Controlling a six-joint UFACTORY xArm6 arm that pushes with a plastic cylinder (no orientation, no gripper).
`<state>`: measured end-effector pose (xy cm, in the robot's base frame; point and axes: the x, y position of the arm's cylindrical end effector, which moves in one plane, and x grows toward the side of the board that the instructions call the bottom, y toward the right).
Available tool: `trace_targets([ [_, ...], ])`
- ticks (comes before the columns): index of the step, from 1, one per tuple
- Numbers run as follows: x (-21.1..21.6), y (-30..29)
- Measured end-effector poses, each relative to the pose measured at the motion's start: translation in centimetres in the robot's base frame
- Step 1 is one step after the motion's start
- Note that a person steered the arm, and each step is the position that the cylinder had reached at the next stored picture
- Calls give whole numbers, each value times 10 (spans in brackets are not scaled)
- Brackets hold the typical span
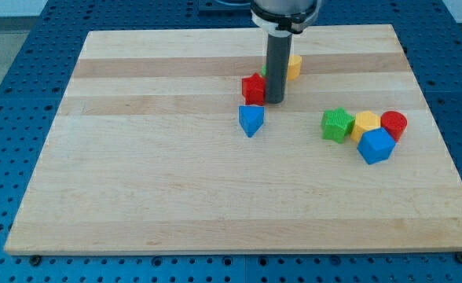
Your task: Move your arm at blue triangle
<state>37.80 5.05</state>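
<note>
The blue triangle (pixel 251 119) sits a little above the middle of the wooden tabletop (pixel 176 196), slightly toward the view's right of centre, with one corner pointing toward the view's bottom. Just above it, toward the view's top, is a red block (pixel 253 87), near the triangle but whether they touch I cannot tell. The dark rod comes straight down from the arm at the view's top, and my tip (pixel 275 101) rests on the tabletop right beside the red block, on its right edge as seen here, and just above and to the right of the blue triangle, with a small gap of bare wood between tip and triangle. The tool is only this plain rod, so it has no jaws to be wide or narrow, and it holds nothing. Behind the rod a yellow block (pixel 294 67) peeks out on the view's right, and a sliver of a green block (pixel 264 71) shows on the rod's left. Well apart, toward the view's right, four blocks cluster: a green star-like block (pixel 338 124), a yellow block (pixel 365 123), a red cylinder (pixel 394 123) and a blue cube (pixel 375 145) just below them.
</note>
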Motion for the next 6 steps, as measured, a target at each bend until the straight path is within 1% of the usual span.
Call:
trace_targets([
  [1, 1, 4],
  [2, 17, 30],
  [3, 50, 30],
  [6, 110, -1],
])
